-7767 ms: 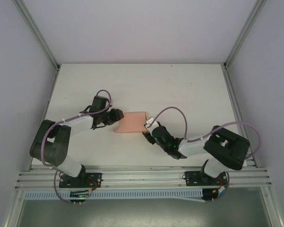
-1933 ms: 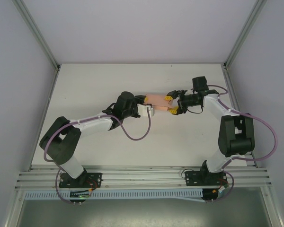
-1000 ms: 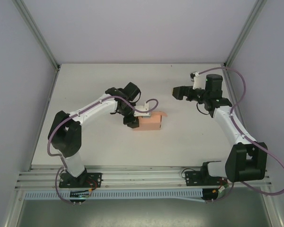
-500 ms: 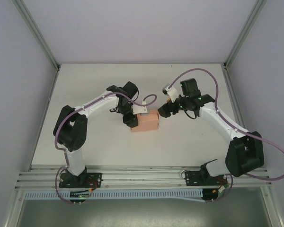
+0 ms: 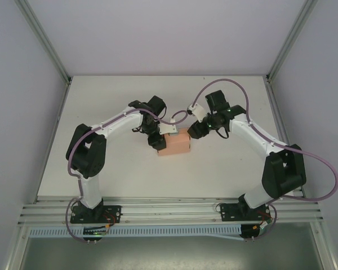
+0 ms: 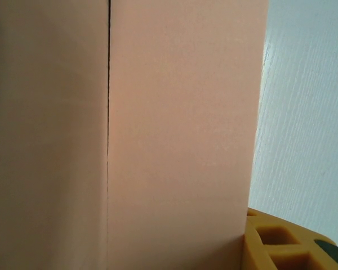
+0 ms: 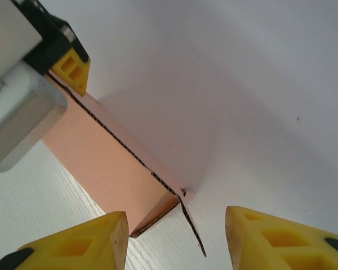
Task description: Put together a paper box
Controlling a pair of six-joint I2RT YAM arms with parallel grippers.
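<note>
Nearby: we see both arms bolted at the table's near edge, the left arm (image 5: pixel 84 163) and the right arm (image 5: pixel 281 174) bending inward toward the middle.
Table (image 5: pixel 225 169): white, and bare around the work.
Box (image 5: pixel 176 144): we find it mid-table between the two grippers. It is salmon pink, folded up into a rectangular form, with its long side running left to right.
Left gripper (image 5: pixel 158 140): it is at the box's left end. In the left wrist view one yellow pad (image 6: pixel 265 244) sits against the box (image 6: pixel 180 135) wall, so we read it as clamped on the box.
Seam (image 6: pixel 109 140): a thin dark line runs straight down the box face in that same view.
Right gripper (image 5: pixel 194 131): it is just beside the box's far right corner. In its own view (image 7: pixel 176 212) the two yellow fingers stand apart on either side of the box (image 7: pixel 107 157) end and touch nothing.
Flap (image 7: pixel 194 230): we see it edge-on, sticking out from the box end nearest the right gripper.
Farther: past the box's other end, the right wrist view catches a yellow finger (image 7: pixel 73 68) of the left gripper on the top edge.
</note>
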